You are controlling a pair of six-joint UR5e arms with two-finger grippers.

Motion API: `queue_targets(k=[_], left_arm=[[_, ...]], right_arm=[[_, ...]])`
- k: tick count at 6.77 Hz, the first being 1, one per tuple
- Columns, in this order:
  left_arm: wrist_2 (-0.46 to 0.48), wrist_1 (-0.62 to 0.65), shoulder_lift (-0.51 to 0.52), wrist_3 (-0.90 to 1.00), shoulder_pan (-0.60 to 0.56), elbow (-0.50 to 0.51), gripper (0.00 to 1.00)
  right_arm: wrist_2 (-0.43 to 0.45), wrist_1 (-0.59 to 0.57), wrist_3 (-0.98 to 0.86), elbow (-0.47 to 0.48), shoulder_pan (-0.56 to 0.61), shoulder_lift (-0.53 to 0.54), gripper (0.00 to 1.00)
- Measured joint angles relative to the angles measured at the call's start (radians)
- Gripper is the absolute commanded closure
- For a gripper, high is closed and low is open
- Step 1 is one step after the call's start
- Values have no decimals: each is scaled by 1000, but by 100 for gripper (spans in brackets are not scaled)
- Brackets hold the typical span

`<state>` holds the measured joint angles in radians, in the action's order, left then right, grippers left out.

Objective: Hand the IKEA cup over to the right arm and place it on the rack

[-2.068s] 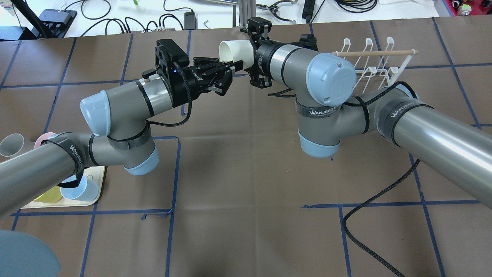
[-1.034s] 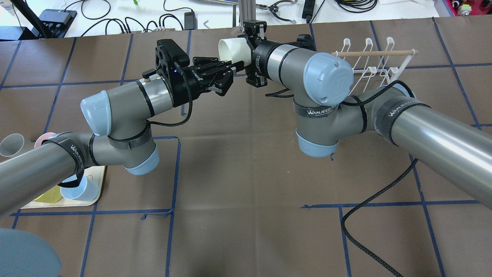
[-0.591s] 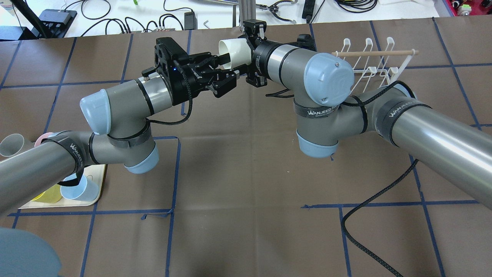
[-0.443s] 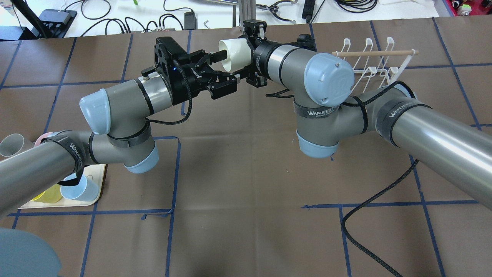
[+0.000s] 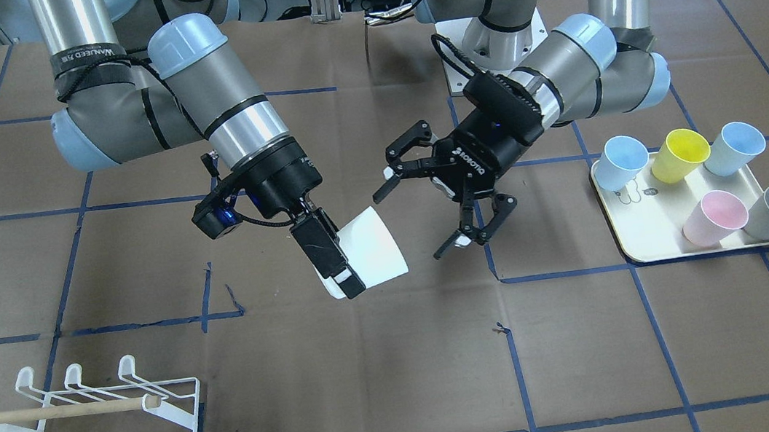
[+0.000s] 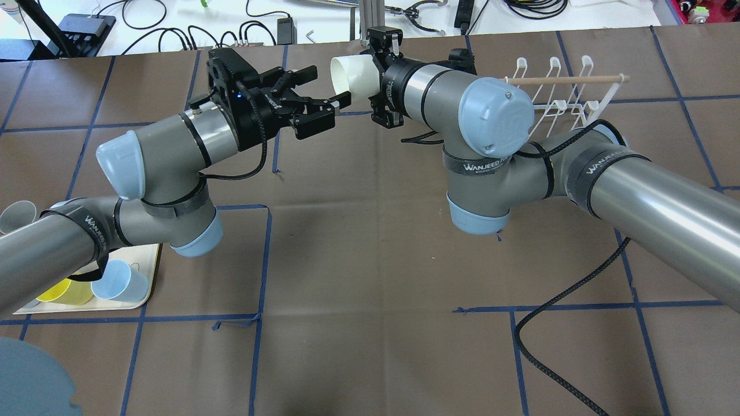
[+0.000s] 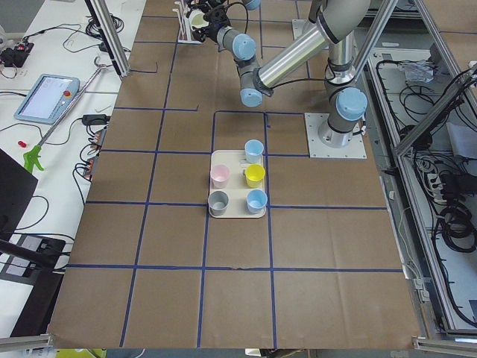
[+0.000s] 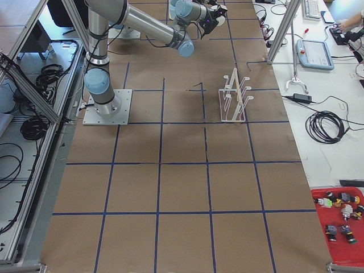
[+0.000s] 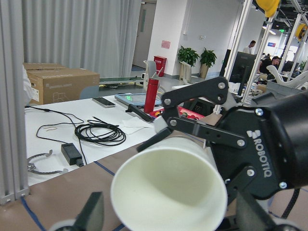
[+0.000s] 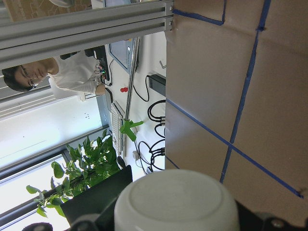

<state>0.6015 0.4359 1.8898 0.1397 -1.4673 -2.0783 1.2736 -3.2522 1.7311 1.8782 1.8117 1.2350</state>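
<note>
Brown paper taped in blue squares covers the lab table (image 5: 406, 389), where the right gripper (image 5: 346, 270) clamps the white cup (image 5: 378, 250) in mid-air, well apart from the rack (image 5: 87, 421). Left gripper (image 5: 409, 224) gapes just beside the cup; a hasty swing could strike it, or the tapered cup could slip.

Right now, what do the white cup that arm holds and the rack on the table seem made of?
White cup: probably plastic, from its thin wall and smooth, matte, even white surface. Rack: likely metal wire with a white coating, given the thin bent loops. Its dowel: pale, unpainted-looking wood, though grain is too small to see.
</note>
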Motion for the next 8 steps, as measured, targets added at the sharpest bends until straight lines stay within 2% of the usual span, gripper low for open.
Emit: queue_targets(k=[1, 2, 4, 5, 7, 8], left_arm=[[-1, -11, -2, -1, 47, 2, 2], [45, -63, -5, -3, 72, 17, 2], [276, -303, -50, -54, 70, 115, 1], [365, -502, -104, -82, 63, 177, 1], [557, -1021, -236, -100, 35, 309, 1], [660, -1285, -267, -120, 13, 397, 1]], right_arm=[[-1, -3, -4, -1, -19, -5, 90], [0, -1, -38, 1, -54, -5, 91], [4, 8, -248, 2, -121, 6, 92], [17, 9, -417, -1, -151, 10, 92], [87, 7, -875, -26, -227, 13, 94], [110, 1, -1078, -40, -269, 12, 94]])
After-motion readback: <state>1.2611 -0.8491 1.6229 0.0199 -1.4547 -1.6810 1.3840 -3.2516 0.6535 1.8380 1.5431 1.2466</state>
